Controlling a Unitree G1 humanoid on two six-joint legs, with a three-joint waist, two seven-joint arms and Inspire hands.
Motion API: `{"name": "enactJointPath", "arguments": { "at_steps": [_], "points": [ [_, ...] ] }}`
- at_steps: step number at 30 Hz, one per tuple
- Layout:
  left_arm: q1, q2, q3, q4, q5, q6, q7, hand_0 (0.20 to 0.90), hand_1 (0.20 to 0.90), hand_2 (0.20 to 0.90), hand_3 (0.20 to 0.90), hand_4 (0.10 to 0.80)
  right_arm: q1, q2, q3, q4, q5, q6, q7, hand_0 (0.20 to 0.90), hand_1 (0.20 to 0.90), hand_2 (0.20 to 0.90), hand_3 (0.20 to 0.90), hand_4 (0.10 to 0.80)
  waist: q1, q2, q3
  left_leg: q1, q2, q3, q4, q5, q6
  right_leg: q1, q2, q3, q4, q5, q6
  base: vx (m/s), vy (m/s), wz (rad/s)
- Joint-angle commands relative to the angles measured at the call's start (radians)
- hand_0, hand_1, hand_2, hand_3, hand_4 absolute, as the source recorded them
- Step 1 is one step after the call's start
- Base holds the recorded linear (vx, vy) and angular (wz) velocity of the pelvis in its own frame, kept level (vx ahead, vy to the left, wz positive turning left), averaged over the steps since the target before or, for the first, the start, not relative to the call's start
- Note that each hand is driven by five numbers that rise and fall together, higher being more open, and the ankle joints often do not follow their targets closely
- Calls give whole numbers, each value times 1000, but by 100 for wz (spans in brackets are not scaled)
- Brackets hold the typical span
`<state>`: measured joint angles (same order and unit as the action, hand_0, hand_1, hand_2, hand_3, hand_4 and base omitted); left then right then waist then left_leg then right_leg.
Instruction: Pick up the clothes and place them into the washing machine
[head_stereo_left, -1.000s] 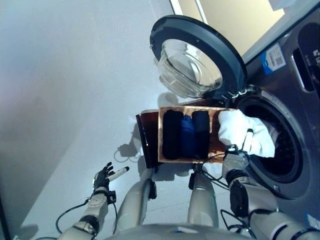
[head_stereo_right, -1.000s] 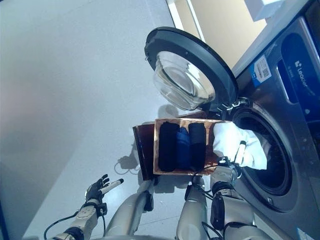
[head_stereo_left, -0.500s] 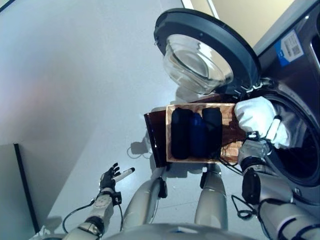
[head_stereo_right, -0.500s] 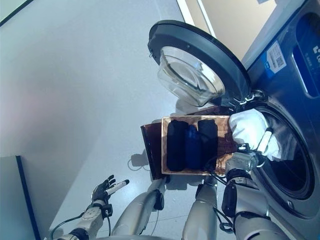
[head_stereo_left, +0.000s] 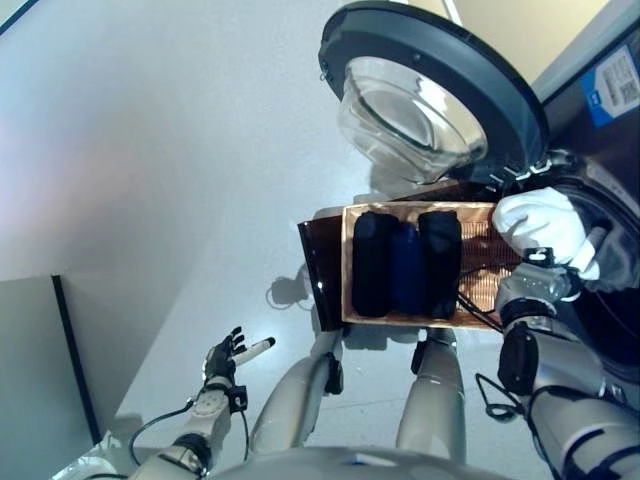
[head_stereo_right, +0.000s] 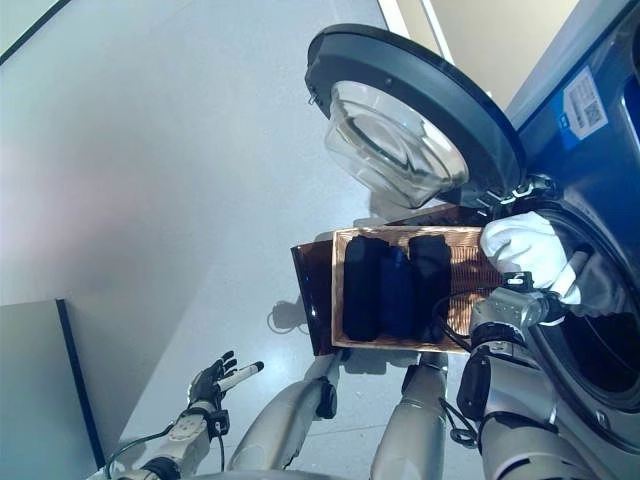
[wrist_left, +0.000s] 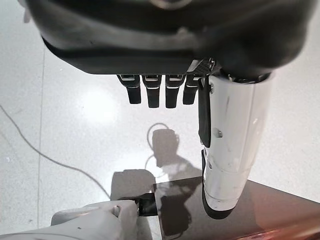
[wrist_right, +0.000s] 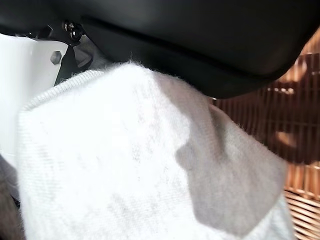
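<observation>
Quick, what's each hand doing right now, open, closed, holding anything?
Left hand: open, fingers straight, holding nothing.
Right hand: shut on the white garment at the washing machine opening.

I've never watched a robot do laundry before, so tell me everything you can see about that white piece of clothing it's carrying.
The white garment is a soft, fuzzy-looking fabric, bunched into a rounded bundle. The robot's right hand grips it, a thumb showing against the cloth. It is held at the washing machine's open drum mouth, just below the swung-open round door and beside the wicker basket of dark rolled clothes. What sort of garment it is cannot be told.
</observation>
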<state>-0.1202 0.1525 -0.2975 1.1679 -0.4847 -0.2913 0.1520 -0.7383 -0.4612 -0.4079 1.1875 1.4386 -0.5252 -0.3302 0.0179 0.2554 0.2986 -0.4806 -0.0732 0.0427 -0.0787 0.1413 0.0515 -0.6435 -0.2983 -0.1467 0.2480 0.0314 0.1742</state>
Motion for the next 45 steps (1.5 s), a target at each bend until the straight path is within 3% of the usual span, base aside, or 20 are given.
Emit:
{"name": "enactJointPath", "arguments": {
  "at_steps": [1,8,18,24,36,45],
  "points": [
    [21,26,10,52,-1,-23,32,900,900,900,900,800,-28,-229,-39,-99,-59,-171,0,200,200,200,200,300,-19,-26,-13,95,66,34,16,-52,-133,100,-19,37,-163,133,7,24,-2,6],
    [22,24,9,58,13,-30,45,900,900,900,900,800,13,-240,-23,-89,-80,-157,10,200,200,200,200,300,-25,-29,-10,115,72,35,26,-63,-129,110,-8,35,-146,124,3,7,-7,2],
    [11,11,24,75,-2,-22,36,900,900,900,900,800,117,-21,2,-177,-42,-152,66,200,200,200,200,300,-66,-79,-3,111,44,46,123,-124,-114,148,-33,43,-150,146,10,-17,35,-1],
    [7,23,40,82,1,-26,30,900,900,900,900,800,149,36,19,-176,-46,-130,81,200,200,200,200,300,-80,-102,1,95,29,57,161,-145,-107,163,-49,55,-171,171,13,-30,53,-5],
    [22,52,69,89,16,-34,37,900,900,900,900,800,161,34,-12,-204,-43,-161,80,200,200,200,200,300,-81,-127,-10,93,20,69,175,-155,-100,184,-45,60,-208,194,15,0,5,-3],
    [37,57,95,104,25,-36,42,900,900,900,900,800,186,11,-48,-253,-51,-205,75,200,200,200,200,300,-82,-131,-29,138,43,69,146,-145,-109,219,-20,55,-216,181,9,24,-26,-5]
  ]
}}
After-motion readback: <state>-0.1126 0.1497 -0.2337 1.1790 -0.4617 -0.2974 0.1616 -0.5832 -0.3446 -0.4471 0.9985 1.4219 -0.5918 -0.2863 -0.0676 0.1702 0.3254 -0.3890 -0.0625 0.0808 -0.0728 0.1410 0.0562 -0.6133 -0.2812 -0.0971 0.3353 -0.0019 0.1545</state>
